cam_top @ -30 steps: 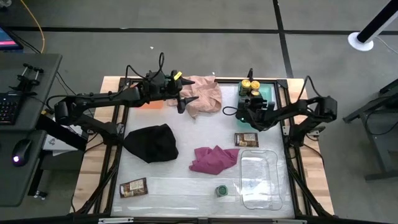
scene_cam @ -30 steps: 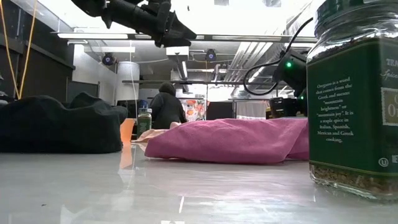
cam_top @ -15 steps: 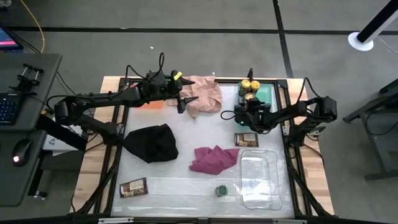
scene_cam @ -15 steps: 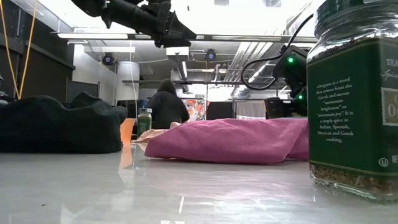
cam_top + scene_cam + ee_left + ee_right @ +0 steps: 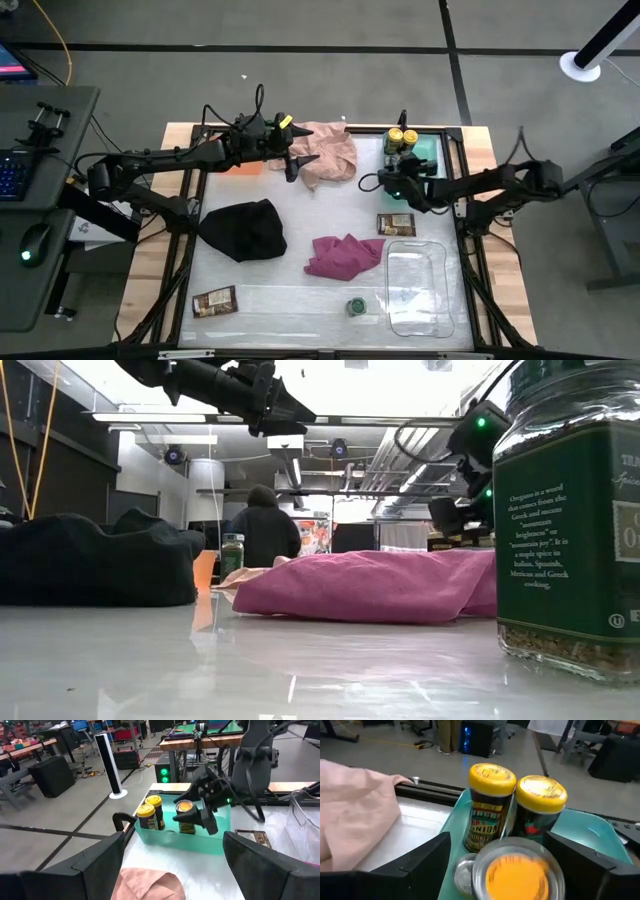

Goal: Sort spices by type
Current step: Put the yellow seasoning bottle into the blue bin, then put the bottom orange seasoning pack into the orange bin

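Nearest to me in the low view, a green-labelled glass spice jar (image 5: pixel 575 520) fills the edge and is cut off, so I only get its green lid from the high view, near the front of the table beside the clear rectangular tray (image 5: pixel 417 285). A flat brown packet (image 5: pixel 215 301) lies alone at the front left, another brown packet (image 5: pixel 396 224) just behind the clear tray; neither of them shows in the low view. Mid-table on the left sits the black cloth (image 5: pixel 243 229), with bare white table (image 5: pixel 300 210) open around it. My right gripper (image 5: pixel 515 870) hovers over the teal tray (image 5: pixel 590 832) with its fingers spread, and between them stands a blurred jar with an orange-yellow lid (image 5: pixel 518 870); I can't tell if they touch. Behind it two yellow-lidded jars (image 5: pixel 492 810) stand side by side at the tray's back. My left gripper (image 5: pixel 298 160) hangs open over the far left, beside the pale pink cloth (image 5: pixel 330 152); the orange tray (image 5: pixel 242 168) is mostly hidden under that arm. A person (image 5: pixel 262 528) stands in the room beyond.
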